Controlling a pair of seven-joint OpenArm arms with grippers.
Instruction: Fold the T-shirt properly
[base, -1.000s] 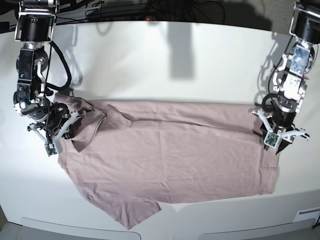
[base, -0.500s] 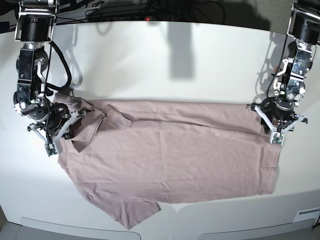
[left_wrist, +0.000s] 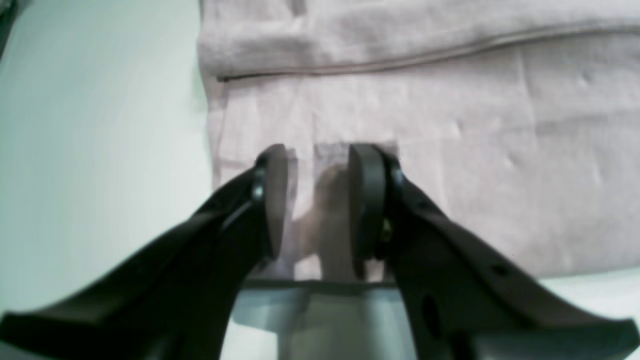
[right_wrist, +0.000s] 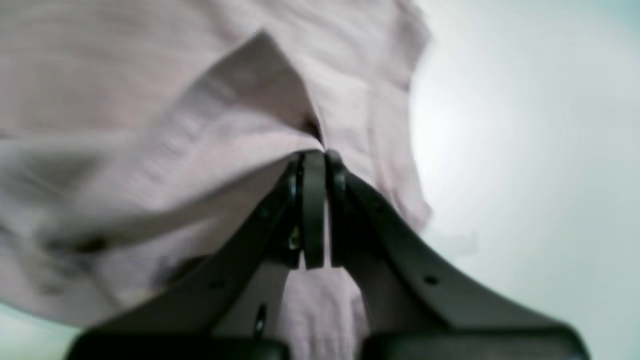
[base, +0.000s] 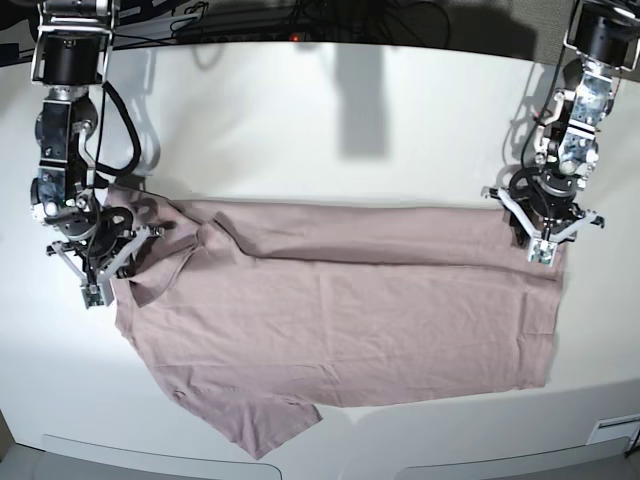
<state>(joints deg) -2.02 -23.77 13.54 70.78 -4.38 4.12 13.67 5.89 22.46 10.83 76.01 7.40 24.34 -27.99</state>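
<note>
The dusty pink T-shirt (base: 340, 310) lies spread across the white table, its hem toward the right and its collar and sleeves toward the left. At the left end my right gripper (base: 100, 265) is shut on the cloth near the sleeve. Its wrist view shows the closed fingertips (right_wrist: 320, 160) pinching a raised fold of the T-shirt (right_wrist: 150, 125). Over the hem's upper right corner my left gripper (base: 545, 235) hangs with its jaws apart. In its own wrist view my left gripper (left_wrist: 317, 200) shows flat T-shirt cloth (left_wrist: 450, 150) through the gap.
The table (base: 330, 130) extends bare behind the shirt. Dark cables and the arm bases line the back edge. The lower left sleeve (base: 270, 425) lies near the front edge. A small white label (base: 615, 428) sits at the front right.
My left gripper has moved back along the hem toward the shirt's upper right corner. My right gripper has shifted slightly left, drawing the shoulder cloth with it.
</note>
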